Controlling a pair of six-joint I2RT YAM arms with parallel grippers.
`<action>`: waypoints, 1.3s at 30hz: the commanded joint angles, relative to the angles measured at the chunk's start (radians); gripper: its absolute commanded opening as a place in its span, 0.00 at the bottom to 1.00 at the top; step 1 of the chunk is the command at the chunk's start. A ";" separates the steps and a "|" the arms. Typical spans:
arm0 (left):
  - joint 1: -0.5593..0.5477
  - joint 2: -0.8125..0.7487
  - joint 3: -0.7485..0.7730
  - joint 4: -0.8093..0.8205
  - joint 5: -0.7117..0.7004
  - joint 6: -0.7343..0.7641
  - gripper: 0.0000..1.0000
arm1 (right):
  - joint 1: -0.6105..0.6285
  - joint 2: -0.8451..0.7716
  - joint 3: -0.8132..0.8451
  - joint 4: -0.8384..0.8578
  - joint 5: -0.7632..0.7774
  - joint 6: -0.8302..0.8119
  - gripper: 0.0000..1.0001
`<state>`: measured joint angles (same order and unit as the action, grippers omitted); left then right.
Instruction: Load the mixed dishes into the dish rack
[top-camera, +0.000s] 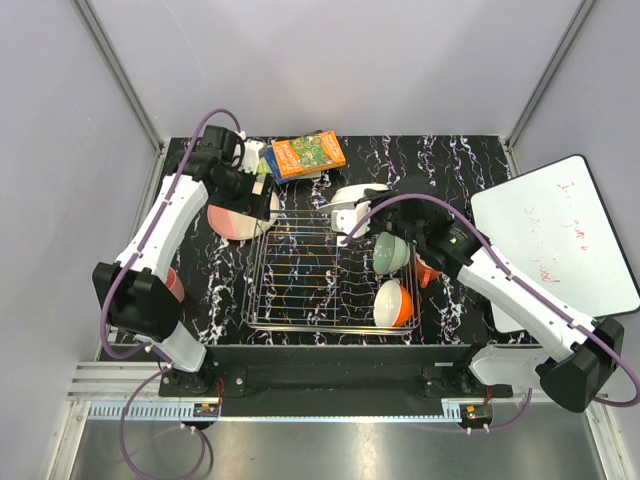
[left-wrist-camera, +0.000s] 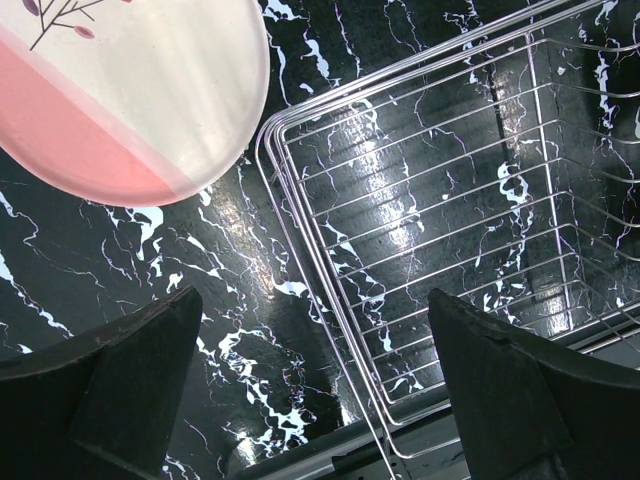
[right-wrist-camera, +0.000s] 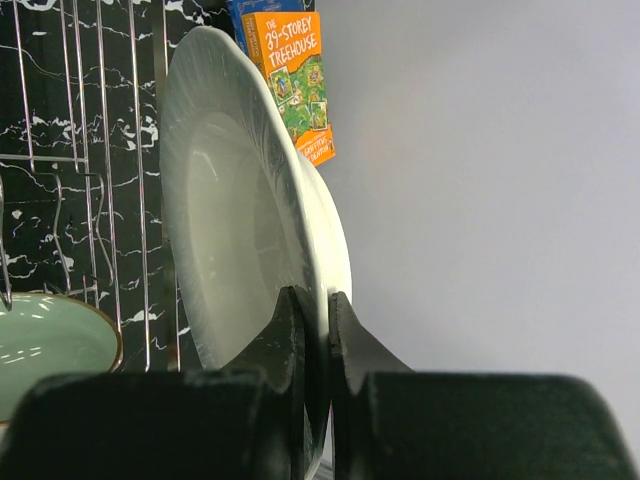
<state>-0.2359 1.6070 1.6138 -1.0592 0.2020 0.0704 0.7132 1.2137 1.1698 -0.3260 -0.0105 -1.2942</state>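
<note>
My right gripper (right-wrist-camera: 327, 300) is shut on the rim of the white plate (right-wrist-camera: 240, 220), which stands on edge above the far right part of the dish rack (top-camera: 300, 275). Inside the rack's right side lie the pale green bowl (top-camera: 390, 252) and the orange bowl (top-camera: 394, 303). Just outside the rack's right edge is the orange-red mug (top-camera: 427, 272). My left gripper (left-wrist-camera: 312, 300) hangs open over the rack's far left corner (left-wrist-camera: 300, 230), apart from the pink-and-cream plate (left-wrist-camera: 130, 90) lying flat on the table. Something pink-red (top-camera: 174, 285) shows behind the left arm.
Colourful books (top-camera: 308, 155) lie at the back of the black marbled table (top-camera: 460, 160). A white board (top-camera: 555, 240) leans over the table's right edge. Grey walls close in the back and sides.
</note>
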 joint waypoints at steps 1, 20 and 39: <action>0.006 -0.002 0.003 0.031 0.025 0.002 0.99 | 0.003 -0.022 0.019 0.182 0.046 -0.005 0.00; 0.007 -0.013 -0.002 0.030 0.028 0.008 0.99 | -0.006 0.016 -0.073 0.212 0.035 0.078 0.00; 0.014 -0.033 -0.020 0.031 0.028 0.020 0.99 | -0.073 0.125 -0.076 0.242 -0.072 0.142 0.00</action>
<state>-0.2291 1.6066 1.6089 -1.0576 0.2070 0.0746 0.6586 1.3396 1.0611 -0.2310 -0.0334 -1.1652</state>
